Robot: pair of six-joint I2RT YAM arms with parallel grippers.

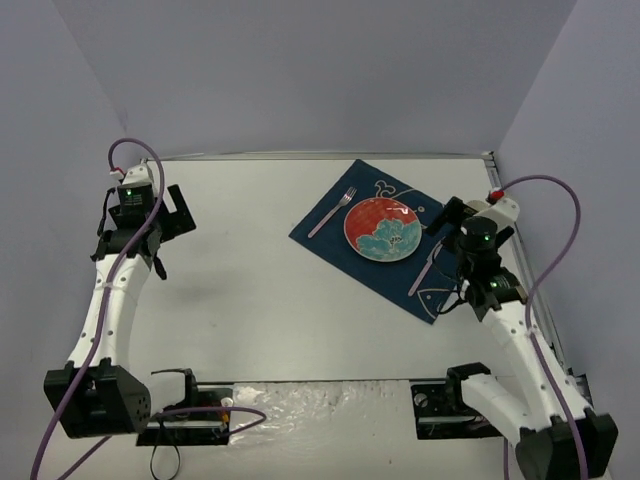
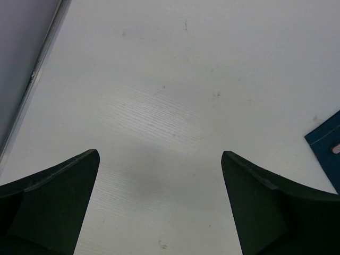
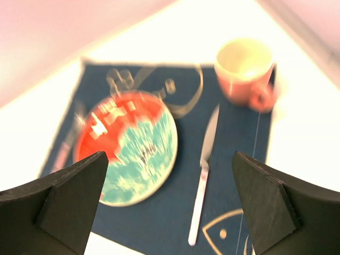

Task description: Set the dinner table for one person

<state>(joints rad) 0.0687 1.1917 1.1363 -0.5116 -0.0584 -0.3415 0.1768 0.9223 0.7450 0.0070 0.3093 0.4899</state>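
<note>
Risk: right gripper [image 3: 169, 175], jaws wide over the placemat [image 1: 330, 238], could knock the cup [image 3: 244, 66] or knife [image 3: 204, 175] if it sweeps low.
Left gripper [image 2: 159, 164]: jaws wide, over bare dinner table [image 1: 250, 300], far left.
Hidden: overhead, the right arm [image 1: 510, 335] covers the cup; wrist view blurs the fork [image 1: 332, 212].

Left half of dinner table [image 1: 240, 290]: bare white surface, wide room to pass. Left gripper [image 2: 159, 154] hangs over it, fingers spread, only bare top between them.

Right side crowded: placemat [image 1: 328, 238] carries fork [image 1: 332, 212] at left edge, plate [image 1: 381, 228] in middle, knife [image 3: 204, 170] just right of plate, cup [image 3: 243, 69] at far right corner. Narrow blue strip free between plate and knife. Right gripper [image 3: 170, 154] above mat, fingers wide apart.

Lavender walls [image 1: 300, 80] close off left, back and right.
</note>
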